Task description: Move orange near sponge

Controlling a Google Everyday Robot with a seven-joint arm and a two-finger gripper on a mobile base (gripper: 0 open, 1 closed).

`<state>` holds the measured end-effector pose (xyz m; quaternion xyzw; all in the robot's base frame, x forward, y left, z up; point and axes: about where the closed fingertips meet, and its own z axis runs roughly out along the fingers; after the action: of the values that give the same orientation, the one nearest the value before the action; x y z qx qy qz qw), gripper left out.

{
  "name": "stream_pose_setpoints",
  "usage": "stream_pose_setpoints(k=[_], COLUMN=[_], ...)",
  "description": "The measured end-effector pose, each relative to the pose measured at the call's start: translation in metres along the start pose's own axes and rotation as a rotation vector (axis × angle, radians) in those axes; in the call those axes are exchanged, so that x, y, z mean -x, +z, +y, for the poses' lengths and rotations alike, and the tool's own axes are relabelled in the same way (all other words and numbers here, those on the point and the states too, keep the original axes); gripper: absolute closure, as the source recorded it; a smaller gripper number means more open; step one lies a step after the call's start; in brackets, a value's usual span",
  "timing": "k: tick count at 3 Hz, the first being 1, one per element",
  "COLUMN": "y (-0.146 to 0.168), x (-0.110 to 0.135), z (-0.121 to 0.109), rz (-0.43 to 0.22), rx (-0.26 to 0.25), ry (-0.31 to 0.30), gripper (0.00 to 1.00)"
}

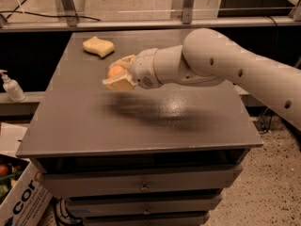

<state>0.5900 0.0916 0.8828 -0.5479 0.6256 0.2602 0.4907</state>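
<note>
The orange (115, 71) is a small round fruit held between my gripper's pale yellow pads. My gripper (116, 73) is shut on it and holds it above the grey table (141, 121), left of centre. The sponge (98, 46) is pale yellow, flat and wavy-edged. It lies on the table at the far left, beyond and a little left of my gripper. My white arm reaches in from the right.
A white pump bottle (10, 85) stands on a low ledge left of the table. A cardboard box (21, 197) sits on the floor at the lower left. Drawers (141, 185) run under the tabletop. A metal rail crosses behind the table.
</note>
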Motion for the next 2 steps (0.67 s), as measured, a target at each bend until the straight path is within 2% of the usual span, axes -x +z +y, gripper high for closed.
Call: stream_pose_setpoints(k=[2], y=[0.055], x=[0.004], z=[-0.082], rz=[-0.011], rx=[-0.094], ry=[-0.062], gripper=[1.0])
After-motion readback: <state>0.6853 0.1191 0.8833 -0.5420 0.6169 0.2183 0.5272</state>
